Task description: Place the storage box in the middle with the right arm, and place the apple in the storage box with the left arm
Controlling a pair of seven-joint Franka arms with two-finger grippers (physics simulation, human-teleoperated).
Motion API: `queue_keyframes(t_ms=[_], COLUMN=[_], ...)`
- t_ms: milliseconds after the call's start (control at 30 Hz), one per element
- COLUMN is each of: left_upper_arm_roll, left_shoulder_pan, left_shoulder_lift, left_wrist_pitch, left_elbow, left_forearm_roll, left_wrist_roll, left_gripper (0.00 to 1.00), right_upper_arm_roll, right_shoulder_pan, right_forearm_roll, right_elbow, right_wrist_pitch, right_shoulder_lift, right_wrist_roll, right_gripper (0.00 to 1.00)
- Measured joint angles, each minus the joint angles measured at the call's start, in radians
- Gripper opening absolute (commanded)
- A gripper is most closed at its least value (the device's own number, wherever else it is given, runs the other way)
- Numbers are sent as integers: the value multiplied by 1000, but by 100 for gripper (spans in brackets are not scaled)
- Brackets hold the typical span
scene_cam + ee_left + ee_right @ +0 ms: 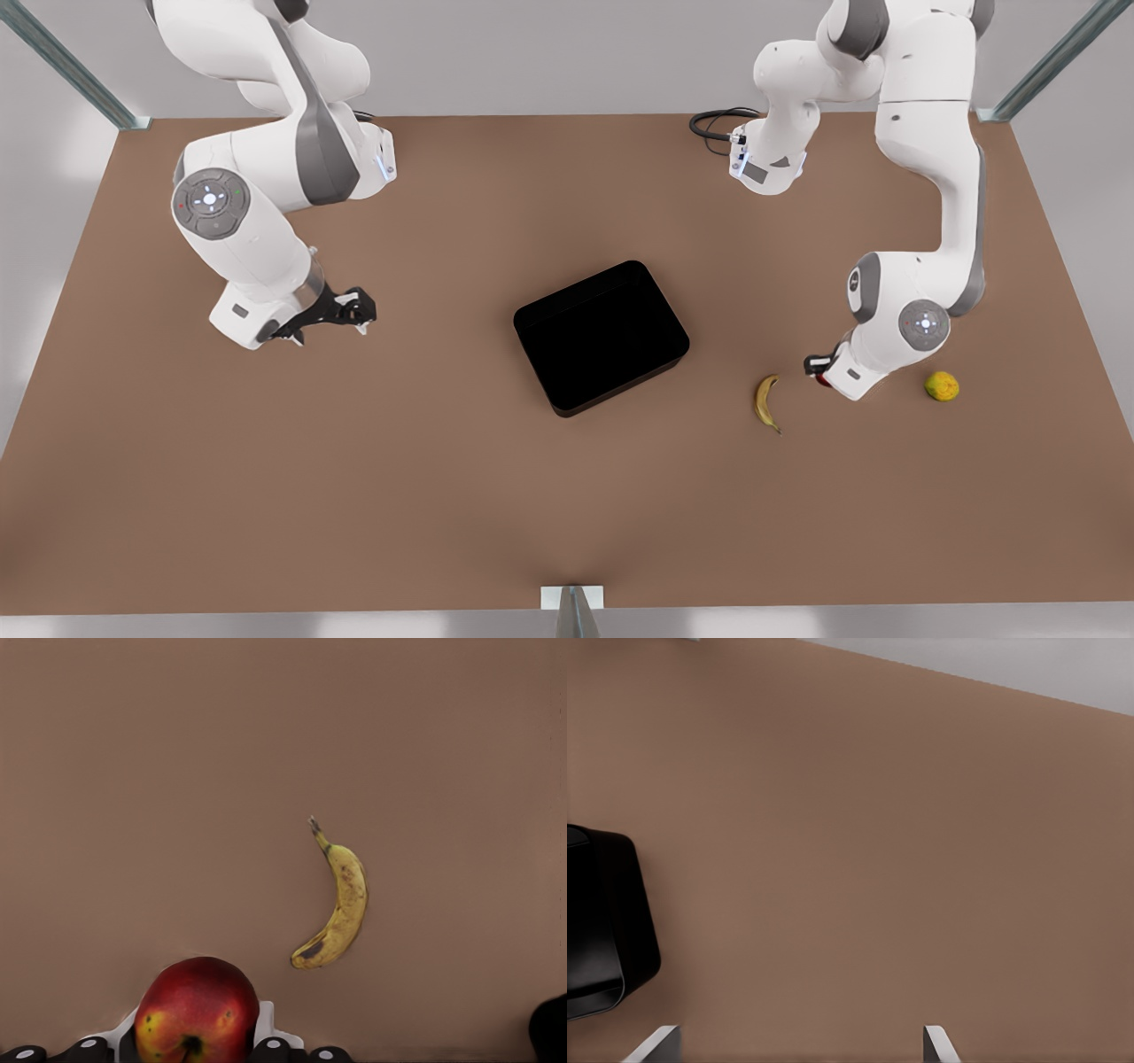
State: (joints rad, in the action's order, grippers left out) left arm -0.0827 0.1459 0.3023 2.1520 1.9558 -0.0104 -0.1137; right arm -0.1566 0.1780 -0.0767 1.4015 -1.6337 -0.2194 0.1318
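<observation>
**Left gripper pinching the apple; storage box sitting mid-table**

The storage box [601, 338] is lying flat near the centre of the brown table [443, 496], turned at an angle, with nothing visible inside its dark interior. In the right wrist view its rounded corner [602, 921] is showing beside bare tabletop.

The left gripper [819, 368] is sitting low over the table at the front view's right, between the banana [767, 402] and the yellow-orange fruit [942, 386]. Its 2 fingers are pressing against the apple [197, 1010] from either side, and a sliver of red [823, 379] is peeking out below the wrist in the front view. In the left wrist view the banana [337, 908] is lying apart from the apple, on the table.

The right gripper [341, 312] is waiting at the front view's left, well apart from the storage box, its fingers [656, 1047] spread wide and gripping nothing.

A black cable [713, 121] is coiling at the table's far edge.
</observation>
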Motion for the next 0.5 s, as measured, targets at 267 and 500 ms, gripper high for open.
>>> queue_keyframes(t_ms=[267, 500], left_upper_arm_roll=[0, -12], left_shoulder_pan=[335, 563], left_shoulder_lift=[-23, 82], left_wrist_pitch=[-52, -18], left_elbow=[-37, -190], left_forearm_roll=[99, 173], left_wrist_roll=[-302, -549], left_gripper=[65, 65], right_upper_arm_roll=[0, 0], right_shoulder_pan=[0, 0], right_forearm_roll=[0, 0], right_elbow=[-1, -1], right_wrist_pitch=[0, 0], right_shoulder_lift=[0, 0], right_wrist_roll=[2, 1], right_gripper=[100, 100])
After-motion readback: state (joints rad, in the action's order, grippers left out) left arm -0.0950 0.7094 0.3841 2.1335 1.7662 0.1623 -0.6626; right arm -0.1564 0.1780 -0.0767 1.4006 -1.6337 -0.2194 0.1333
